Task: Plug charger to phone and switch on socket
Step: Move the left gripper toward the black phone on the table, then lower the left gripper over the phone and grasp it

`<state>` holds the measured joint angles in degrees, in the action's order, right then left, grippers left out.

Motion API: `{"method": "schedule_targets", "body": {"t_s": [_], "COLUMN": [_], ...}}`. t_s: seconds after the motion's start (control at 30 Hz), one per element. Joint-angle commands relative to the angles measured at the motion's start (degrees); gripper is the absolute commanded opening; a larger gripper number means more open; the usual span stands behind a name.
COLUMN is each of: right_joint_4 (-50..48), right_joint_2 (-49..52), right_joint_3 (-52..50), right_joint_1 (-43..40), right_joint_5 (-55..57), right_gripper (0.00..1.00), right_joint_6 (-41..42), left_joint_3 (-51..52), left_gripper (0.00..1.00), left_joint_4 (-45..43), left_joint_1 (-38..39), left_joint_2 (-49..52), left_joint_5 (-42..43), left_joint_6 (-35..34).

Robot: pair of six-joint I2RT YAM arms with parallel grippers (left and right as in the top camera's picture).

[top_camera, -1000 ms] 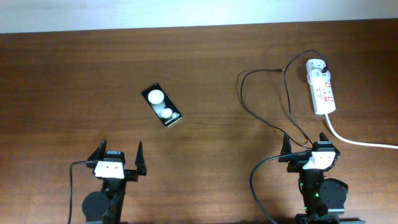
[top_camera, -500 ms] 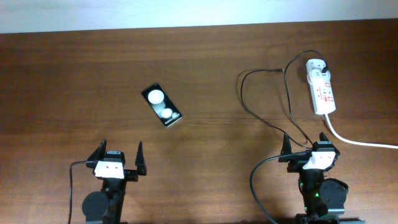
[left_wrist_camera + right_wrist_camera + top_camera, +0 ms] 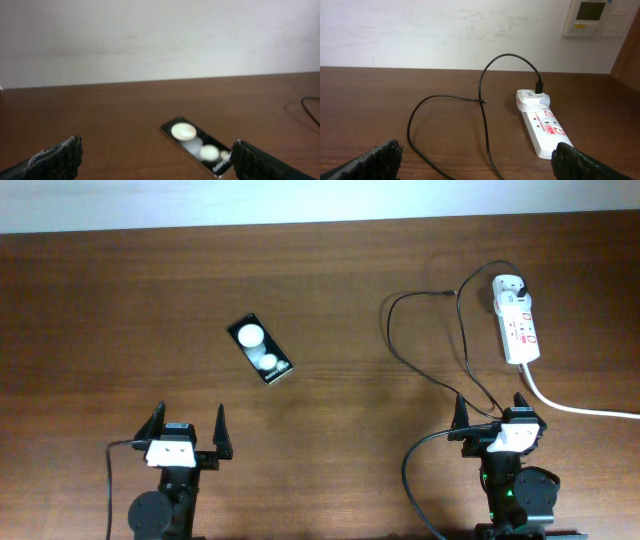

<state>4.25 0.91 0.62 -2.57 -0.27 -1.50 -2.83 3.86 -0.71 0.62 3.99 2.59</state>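
Charger [image 3: 509, 54] sits in socket [image 3: 542, 127], not phone [image 3: 261, 350]. Left fingers [image 3: 221, 425] and right fingers [image 3: 520, 402] gape, empty; plugging and switching remain.

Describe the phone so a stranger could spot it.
On the brown table, look left of centre, beyond the left gripper. The phone lies flat and askew there: a glossy black slab with two white blobs, unlike the long white socket at far right.

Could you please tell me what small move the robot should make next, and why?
I'd likely extend the open left claw forward toward the phone. The free tip of the thin black charger cable lies loose, far from the glossy black rectangular phone, while the plug end already sits in the white power strip.
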Motion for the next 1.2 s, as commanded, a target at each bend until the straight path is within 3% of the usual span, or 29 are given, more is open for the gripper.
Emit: {"method": "schedule_targets", "body": {"t_s": [0.0, 0.17, 0.27, 0.37, 0.5, 0.7, 0.87, 0.9, 0.93, 1.03, 1.17], "right_joint_4": [0.26, 0.26, 0.26, 0.26, 0.26, 0.26, 0.26, 0.26, 0.26, 0.26, 0.26], "right_joint_2": [-0.61, -0.61, -0.61, -0.61, -0.61, -0.61, -0.59, -0.61, -0.61, -0.61, -0.61], "right_joint_3": [-0.31, -0.31, -0.31, -0.31, -0.31, -0.31, -0.31, -0.31, -0.31, -0.31, -0.31], "right_joint_1": [0.31, 0.31, 0.31, 0.31, 0.31, 0.31, 0.31, 0.31, 0.31, 0.31, 0.31], "right_joint_5": [-0.55, -0.55, -0.55, -0.55, -0.55, -0.55, -0.55, -0.55, -0.55, -0.55, -0.55], "right_gripper": [0.99, 0.99, 0.99, 0.99, 0.99, 0.99, 0.99, 0.99, 0.99, 0.99, 0.99], "right_joint_6": [0.24, 0.24, 0.24, 0.24, 0.24, 0.24, 0.24, 0.24, 0.24, 0.24, 0.24], "left_joint_3": [-6.75, -17.77, -26.12, -33.44, -46.9, -77.66, -79.73, -79.73, -79.76, -81.11, -90.51], "left_gripper": [0.99, 0.99, 0.99, 0.99, 0.99, 0.99, 0.99, 0.99, 0.99, 0.99, 1.0], "left_joint_4": [4.61, 8.41, 15.02, 20.39, 30.53, 56.3, 63.84, 63.95, 64.65, 64.5, 65.59], "left_joint_1": [0.33, 0.33, 0.33, 0.33, 0.33, 2.03, 2.6, 2.62, 3.26, 7.89, 10.12], "left_joint_2": [2.23, 10.45, 16.63, 23.04, 38.14, 72.24, 83.27, 84.5, 85.64, 87.23, 93.61], "left_joint_5": [-0.83, -0.83, -0.81, -0.79, -0.74, -0.24, 7.8, 8.13, 4.2, -3.91, -3.85], "left_joint_6": [-0.39, -0.42, -0.44, -5.11, -9.16, -9.86, -9.86, -11.69, -20.46, -33.75, -40.44]}}
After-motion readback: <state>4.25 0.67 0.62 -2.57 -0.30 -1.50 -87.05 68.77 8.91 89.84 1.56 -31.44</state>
